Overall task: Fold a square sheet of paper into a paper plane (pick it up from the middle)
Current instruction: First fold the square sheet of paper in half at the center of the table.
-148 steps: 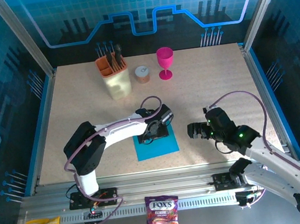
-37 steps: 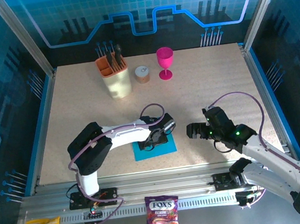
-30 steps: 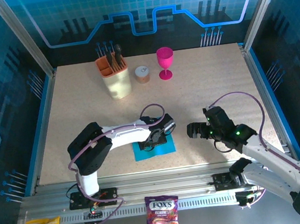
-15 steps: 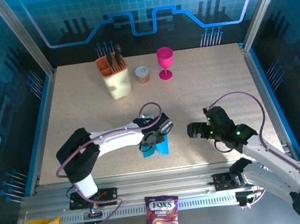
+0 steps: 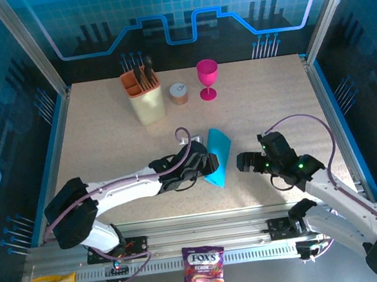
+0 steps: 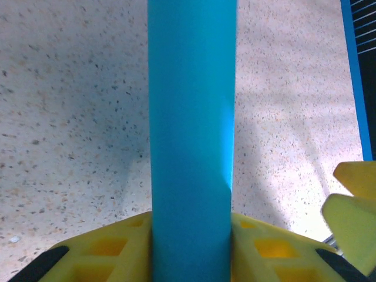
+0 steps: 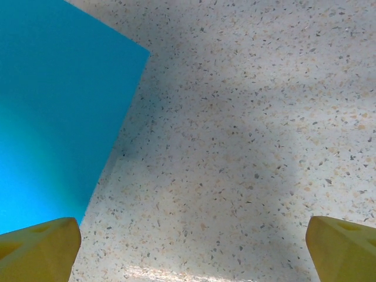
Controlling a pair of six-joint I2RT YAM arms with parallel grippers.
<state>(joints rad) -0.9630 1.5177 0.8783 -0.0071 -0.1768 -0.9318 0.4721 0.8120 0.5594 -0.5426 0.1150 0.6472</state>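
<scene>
Looks barely started: bright cyan-blue square sheet of paper (image 5: pixel 217 155) pinched mid-sheet in left claw (image 6: pixel 191 258), off the speckled worktop (image 5: pixel 105 138), right claw (image 5: pixel 244 163) spread wide, every fold left to do.

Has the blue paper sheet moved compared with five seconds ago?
Yes. The square sheet of paper, flat before, is now pinched up by the left gripper, shifted right and farther back, toward the pink goblet.
</scene>
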